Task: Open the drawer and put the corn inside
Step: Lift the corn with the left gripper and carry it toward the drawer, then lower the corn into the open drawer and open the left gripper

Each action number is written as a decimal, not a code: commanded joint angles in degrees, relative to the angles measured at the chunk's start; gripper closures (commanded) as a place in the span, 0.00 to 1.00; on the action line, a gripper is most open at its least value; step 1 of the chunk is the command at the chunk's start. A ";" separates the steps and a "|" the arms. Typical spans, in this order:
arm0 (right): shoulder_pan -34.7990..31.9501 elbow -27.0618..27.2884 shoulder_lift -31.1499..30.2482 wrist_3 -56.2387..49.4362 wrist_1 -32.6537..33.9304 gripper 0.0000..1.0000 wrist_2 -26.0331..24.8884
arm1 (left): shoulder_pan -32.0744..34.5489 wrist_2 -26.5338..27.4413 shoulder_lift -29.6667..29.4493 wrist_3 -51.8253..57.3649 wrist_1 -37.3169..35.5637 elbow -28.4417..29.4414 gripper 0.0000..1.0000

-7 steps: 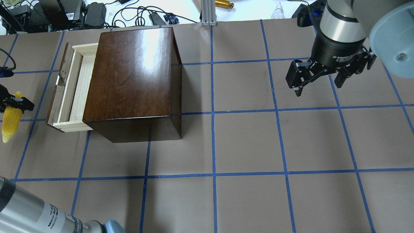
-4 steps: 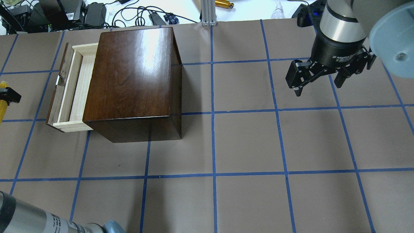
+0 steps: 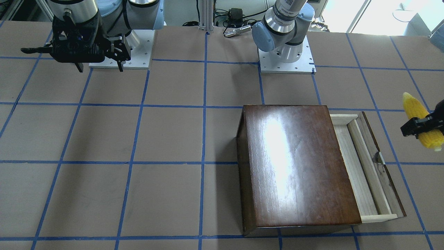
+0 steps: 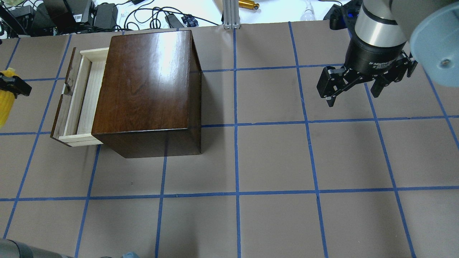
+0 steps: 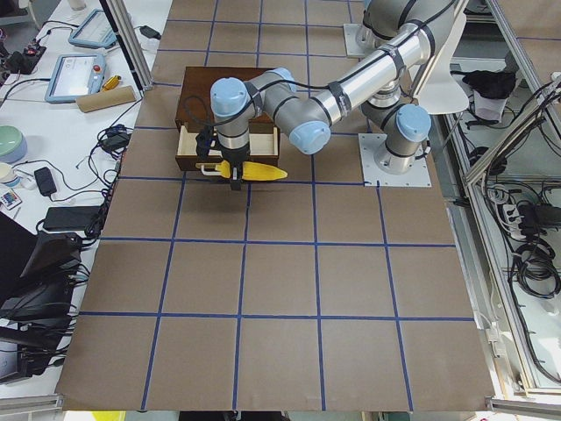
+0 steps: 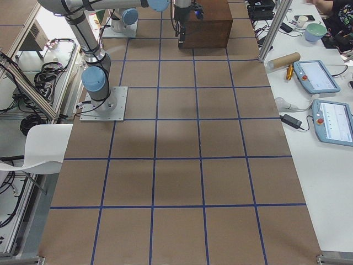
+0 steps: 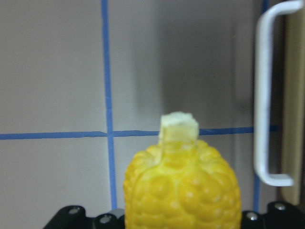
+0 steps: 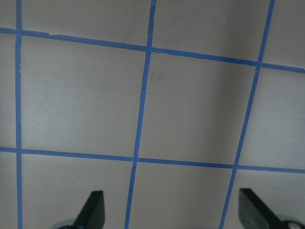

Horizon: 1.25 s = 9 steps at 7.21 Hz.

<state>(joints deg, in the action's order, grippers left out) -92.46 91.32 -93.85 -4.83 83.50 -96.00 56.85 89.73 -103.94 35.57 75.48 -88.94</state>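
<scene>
The glossy dark-brown box (image 4: 147, 89) stands left of the table's middle. Its drawer (image 4: 84, 96), pale wood with a dark front and a white handle (image 7: 267, 90), is pulled partly out to the left and looks empty. My left gripper (image 4: 10, 86) is shut on the yellow corn (image 4: 5, 104) and holds it in the air just left of the drawer front, at the view's edge. The corn also shows in the front-facing view (image 3: 423, 121) and close up in the left wrist view (image 7: 183, 186). My right gripper (image 4: 353, 89) hangs open and empty at the far right.
Cables, power bricks and an aluminium post (image 4: 231, 14) lie past the table's far edge. Blue tape lines grid the brown table top (image 4: 272, 157). Tablets and a cardboard tube (image 6: 284, 58) sit on a side bench.
My left gripper has carried the corn toward the table's far side, alongside the drawer front. The left arm's elbow has slid almost out of the overhead view. The right arm has not moved.
</scene>
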 commanded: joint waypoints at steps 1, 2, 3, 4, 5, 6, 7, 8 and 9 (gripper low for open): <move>0.00 0.00 -0.02 0.00 0.00 0.00 0.02 | 6.76 -3.14 -0.21 -7.67 -0.16 -0.10 1.00; 0.00 0.00 0.07 0.00 0.00 0.00 0.02 | 9.22 -3.24 -1.08 -11.28 -0.68 -0.18 1.00; 0.00 0.00 0.07 0.00 0.00 0.00 0.02 | 11.08 -3.16 -1.26 -12.88 -0.77 -0.18 1.00; 0.00 0.00 -0.02 0.00 0.00 0.00 0.02 | 11.79 -3.24 -1.44 -14.72 -0.77 -0.27 1.00; 0.00 0.00 -0.02 0.00 0.00 0.00 0.02 | 11.80 -3.24 -1.70 -15.18 -0.77 -0.27 1.00; 0.00 0.00 0.07 0.00 0.00 0.00 0.02 | 11.80 -3.07 -1.88 -15.01 -0.77 -0.36 0.92; 0.00 0.00 0.07 0.00 0.00 0.00 0.02 | 11.80 -3.33 -1.88 -15.44 -0.77 -0.36 0.01; 0.00 0.00 -0.02 0.00 0.00 0.00 0.02 | 11.80 -3.42 -1.88 -15.44 -0.77 -0.27 0.00; 0.00 0.00 -0.02 0.00 0.00 0.00 -0.07 | 11.80 -3.42 -1.79 -15.53 -0.77 -0.27 0.00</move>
<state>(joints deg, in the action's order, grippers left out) -92.46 91.32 -93.83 -4.83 83.50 -95.99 68.63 86.37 -105.78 20.17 74.71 -89.24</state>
